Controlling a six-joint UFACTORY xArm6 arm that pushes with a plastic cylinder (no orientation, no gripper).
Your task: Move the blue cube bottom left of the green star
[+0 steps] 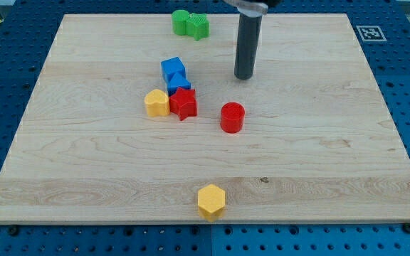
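The blue cube (172, 69) sits left of the board's centre, touching a second blue block (179, 83) just below it. The green star (198, 26) lies at the view's top, touching a green cylinder (181, 22) on its left. My tip (244, 76) rests on the board to the right of the blue cube, about a hundred pixels from it, and below right of the green star. It touches no block.
A red star (184, 104) and a yellow block (156, 103) sit side by side just below the blue blocks. A red cylinder (232, 117) stands below my tip. A yellow hexagon (211, 201) lies near the bottom edge of the wooden board (84, 178).
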